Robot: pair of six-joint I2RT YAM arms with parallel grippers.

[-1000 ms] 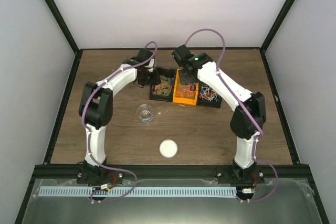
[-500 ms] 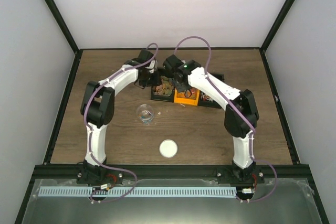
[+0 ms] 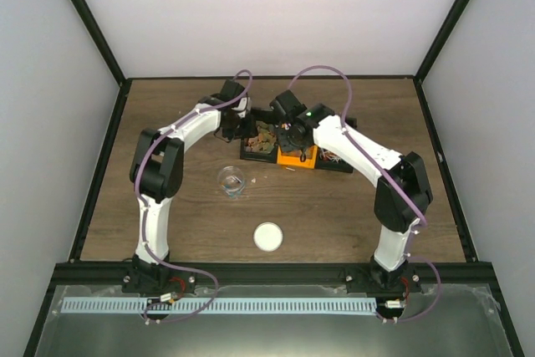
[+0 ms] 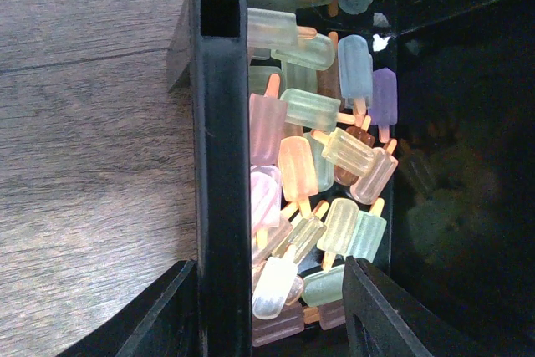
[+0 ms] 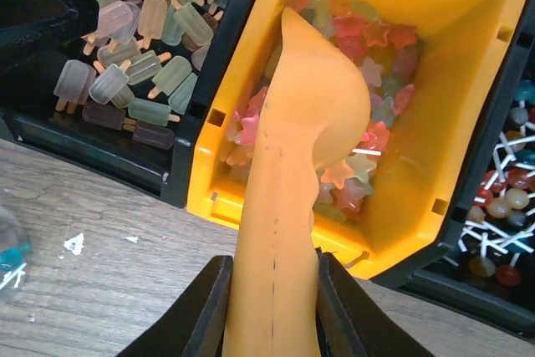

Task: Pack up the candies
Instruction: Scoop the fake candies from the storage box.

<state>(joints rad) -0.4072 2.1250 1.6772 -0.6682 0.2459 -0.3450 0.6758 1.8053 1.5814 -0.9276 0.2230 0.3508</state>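
candies (image 5: 378,135): in yellow bin (image 5: 468,114); tiny, light, soft, likely tacky, so take by scoop, not fingers | right gripper (image 5: 269,311): clenched on scoop (image 5: 313,114) handle | left gripper (image 4: 272,311): half open, astride black bin (image 4: 221,165) wall

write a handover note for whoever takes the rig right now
Left gripper: open, astride the black bin's wall, beside the popsicle candies.
Right gripper: shut on the scoop, its bowl down among star gummies in the yellow bin.
Jar stands open before the bins, looks nearly empty; lid lies nearer the bases.
Done: little, if anything.
To do: fill jar, put lid on.
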